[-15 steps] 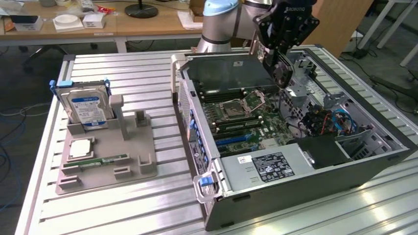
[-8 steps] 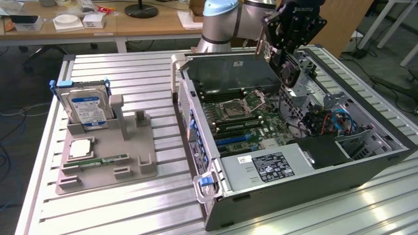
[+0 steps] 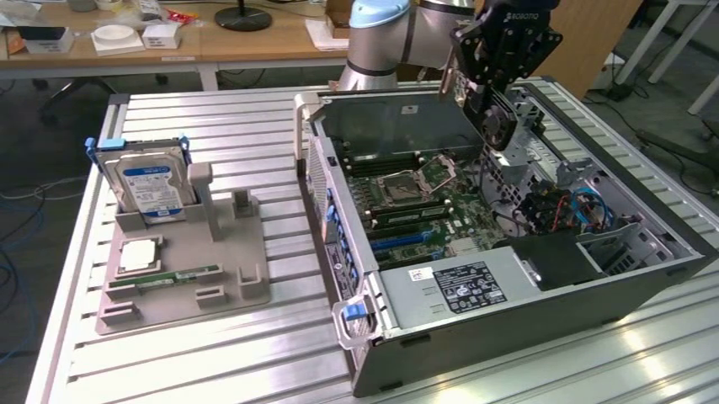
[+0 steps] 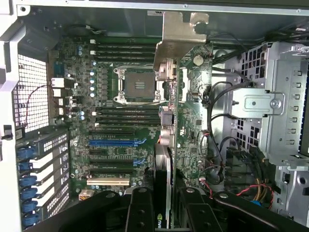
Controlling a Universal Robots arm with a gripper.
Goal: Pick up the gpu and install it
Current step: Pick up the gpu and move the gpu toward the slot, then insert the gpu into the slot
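Open case (image 3: 506, 328) on slatted table (image 3: 202, 362), motherboard (image 3: 433, 210) with CPU socket (image 3: 399, 187) exposed; beside it, grey tray (image 3: 242, 269) holding upright hard drive (image 3: 151, 187) and flat RAM stick (image 3: 168, 276).

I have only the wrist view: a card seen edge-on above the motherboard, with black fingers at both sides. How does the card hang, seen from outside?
Observer: The green circuit-board graphics card with black cooler shroud hangs upright below the black hand, over the open grey computer case.
Operator: What is beside the case?
Observer: At the exterior view's left, a grey plastic holder tray lies on the ribbed metal table.
Operator: What does the tray hold?
Observer: A silver hard drive with blue label stands upright in it.
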